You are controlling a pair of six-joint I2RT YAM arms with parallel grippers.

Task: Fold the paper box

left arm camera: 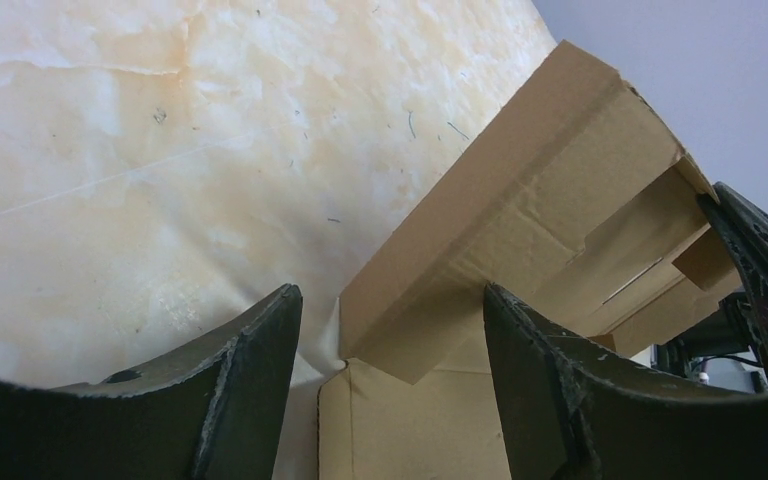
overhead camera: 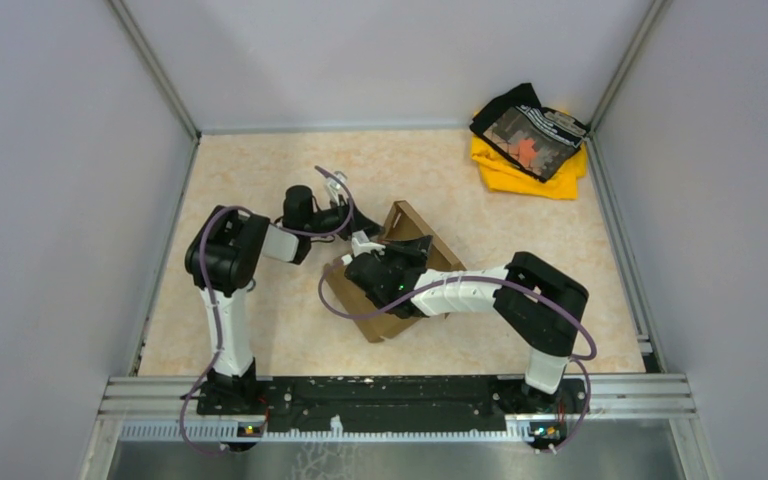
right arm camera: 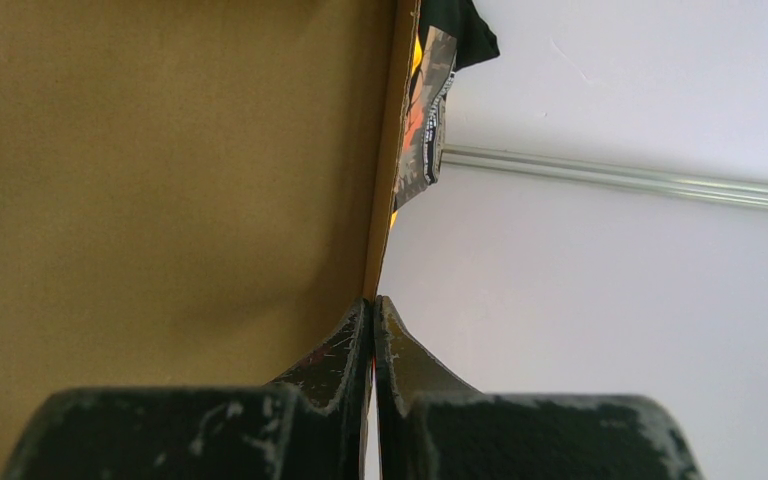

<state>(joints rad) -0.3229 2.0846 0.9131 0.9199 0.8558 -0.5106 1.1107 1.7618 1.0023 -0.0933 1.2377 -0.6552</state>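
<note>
The paper box (overhead camera: 380, 322) lies partly folded in the middle of the table, with one brown side flap standing up at its far right. My left gripper (overhead camera: 377, 228) is open at the box's far left corner. In the left wrist view its fingers straddle that corner of the paper box (left arm camera: 520, 200) without closing on it, so my left gripper (left arm camera: 390, 290) holds nothing. My right gripper (overhead camera: 412, 247) reaches into the box from the right. In the right wrist view my right gripper (right arm camera: 373, 300) is shut, its tips right at the edge of an upright panel of the paper box (right arm camera: 160, 150).
A yellow and black cloth pile (overhead camera: 530, 145) lies in the far right corner and peeks past the panel as the cloth pile (right arm camera: 430, 90). Grey walls close in the table (overhead camera: 260, 340) on three sides. A metal rail runs along the near edge.
</note>
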